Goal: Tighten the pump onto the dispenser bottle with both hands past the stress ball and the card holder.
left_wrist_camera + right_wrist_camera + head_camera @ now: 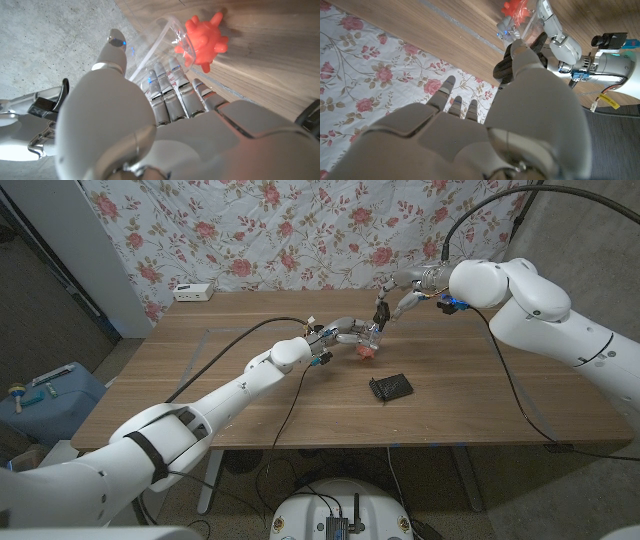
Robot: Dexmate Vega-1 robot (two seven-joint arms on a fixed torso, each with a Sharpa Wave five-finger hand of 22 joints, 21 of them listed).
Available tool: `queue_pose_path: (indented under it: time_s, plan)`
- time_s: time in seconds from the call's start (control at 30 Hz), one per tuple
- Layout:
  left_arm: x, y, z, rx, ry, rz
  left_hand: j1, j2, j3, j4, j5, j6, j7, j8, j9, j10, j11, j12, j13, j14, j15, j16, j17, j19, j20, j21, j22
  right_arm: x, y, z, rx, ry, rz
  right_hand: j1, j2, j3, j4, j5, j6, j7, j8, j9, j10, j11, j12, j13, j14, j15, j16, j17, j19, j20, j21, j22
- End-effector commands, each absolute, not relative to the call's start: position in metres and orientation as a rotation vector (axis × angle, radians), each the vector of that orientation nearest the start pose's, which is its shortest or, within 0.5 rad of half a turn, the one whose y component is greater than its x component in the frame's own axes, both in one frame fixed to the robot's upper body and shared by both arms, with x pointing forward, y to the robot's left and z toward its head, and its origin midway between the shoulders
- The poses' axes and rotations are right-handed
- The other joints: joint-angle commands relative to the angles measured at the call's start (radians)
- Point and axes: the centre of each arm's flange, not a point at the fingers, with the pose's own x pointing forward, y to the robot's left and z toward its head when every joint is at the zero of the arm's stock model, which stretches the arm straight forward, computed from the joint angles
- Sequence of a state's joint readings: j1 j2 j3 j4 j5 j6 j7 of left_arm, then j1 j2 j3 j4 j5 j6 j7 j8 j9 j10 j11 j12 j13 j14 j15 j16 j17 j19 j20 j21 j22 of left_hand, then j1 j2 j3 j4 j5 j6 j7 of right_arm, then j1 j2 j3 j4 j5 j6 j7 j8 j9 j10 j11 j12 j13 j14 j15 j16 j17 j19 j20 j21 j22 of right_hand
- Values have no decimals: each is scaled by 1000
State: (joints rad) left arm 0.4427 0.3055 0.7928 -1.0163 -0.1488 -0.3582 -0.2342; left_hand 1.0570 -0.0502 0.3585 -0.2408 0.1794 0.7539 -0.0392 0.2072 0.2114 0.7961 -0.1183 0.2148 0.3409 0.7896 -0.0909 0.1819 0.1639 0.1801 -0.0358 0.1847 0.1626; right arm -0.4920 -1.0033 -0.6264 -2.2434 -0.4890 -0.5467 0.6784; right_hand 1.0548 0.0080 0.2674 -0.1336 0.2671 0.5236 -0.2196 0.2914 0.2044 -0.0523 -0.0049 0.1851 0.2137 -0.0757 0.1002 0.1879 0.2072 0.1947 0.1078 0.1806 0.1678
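Over the wooden table (pixel 230 395), your left hand (pixel 345 332) grips the clear dispenser bottle (pixel 165 37) while your right hand (pixel 392 302) apparently pinches the black pump (pixel 512 62); brace the bottle and twist squarely.

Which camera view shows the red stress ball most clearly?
The left wrist view: the stress ball is large and sharp, its spikes plain, against the clear bottle. The head view shows a small red spot; the right wrist view shows a part at the edge.

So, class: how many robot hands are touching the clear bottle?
2: the left hand grips the bottle body; the right hand pinches its black pump on top.
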Motion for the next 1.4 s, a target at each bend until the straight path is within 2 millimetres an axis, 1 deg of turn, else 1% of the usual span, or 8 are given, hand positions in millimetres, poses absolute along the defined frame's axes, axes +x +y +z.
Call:
queue_pose_path:
  time_s: [0.03, 0.5, 0.67, 0.93, 1.0, 1.3, 1.33, 1.4]
  plan:
    - [671, 62, 15, 672, -675, -667, -62, 78, 91, 85, 6, 81, -7, 3, 3, 20, -12, 5, 6, -1, -51, 1, 3, 9, -85, -1, 4, 489, -189, 150, -1659, -356, 194, -27, -5, -5, 16, -6, 9, 0, -6, 2, -8, 14, 7, 1, -10, 8, 8, 2, 2, 5, 5, 1]
    - [671, 62, 17, 688, -681, -669, -61, 78, 91, 84, 6, 83, -6, 4, 3, 21, -13, 5, 6, -2, -53, 0, 3, 9, -86, 0, 4, 491, -185, 155, -1656, -324, 210, -95, -11, -31, 44, -17, 12, 1, -16, 2, -5, 36, 14, 0, -12, 17, 13, 4, 9, 8, 9, 1]
    - [673, 62, 18, 689, -683, -670, -61, 78, 92, 84, 6, 83, -6, 4, 3, 20, -12, 4, 6, -2, -51, 1, 3, 9, -86, 0, 4, 493, -185, 156, -1647, -325, 213, -147, -7, -47, 66, -23, 33, 2, -15, 3, 16, 42, 24, -1, 0, 15, 20, 4, 26, -5, 13, 1]
    - [676, 61, 19, 689, -683, -673, -61, 78, 92, 84, 6, 84, -7, 4, 3, 21, -14, 4, 6, -3, -52, 0, 2, 9, -85, 0, 4, 499, -183, 158, -1627, -334, 209, -238, -2, -76, 103, -35, 82, 3, -13, 3, 54, 57, 35, -2, 23, 4, 30, 4, 64, -46, 19, 0]
    - [676, 61, 19, 688, -683, -674, -61, 78, 92, 84, 6, 84, -7, 4, 3, 21, -15, 4, 6, -3, -53, 0, 2, 9, -84, 0, 4, 499, -182, 158, -1622, -333, 209, -266, -2, -85, 114, -38, 97, 14, -11, 2, 63, 58, 37, -3, 27, 1, 31, 5, 70, -52, 19, 0]
    - [678, 62, 20, 687, -681, -674, -61, 79, 92, 84, 6, 83, -7, 3, 3, 21, -12, 5, 7, -2, -52, 1, 3, 9, -84, 0, 4, 503, -180, 157, -1621, -310, 186, -307, -2, -98, 128, -42, 127, 9, -11, 0, 86, 62, 42, -3, 41, 4, 35, 5, 80, -48, 17, 0]
    - [678, 62, 20, 687, -681, -673, -61, 79, 92, 84, 6, 83, -8, 3, 3, 21, -11, 5, 7, -2, -53, 1, 3, 9, -84, 0, 4, 503, -179, 157, -1619, -309, 179, -323, -3, -103, 134, -44, 132, 32, -13, -1, 93, 60, 43, -4, 44, 5, 35, 5, 83, -46, 16, 0]
    - [679, 62, 20, 686, -681, -672, -61, 79, 92, 84, 6, 83, -6, 3, 3, 21, -11, 5, 7, -2, -53, 1, 3, 9, -83, 0, 4, 503, -178, 156, -1627, -302, 167, -334, -2, -106, 138, -45, 139, 43, -13, -2, 104, 61, 46, -4, 50, 5, 37, 5, 85, -43, 16, 0]
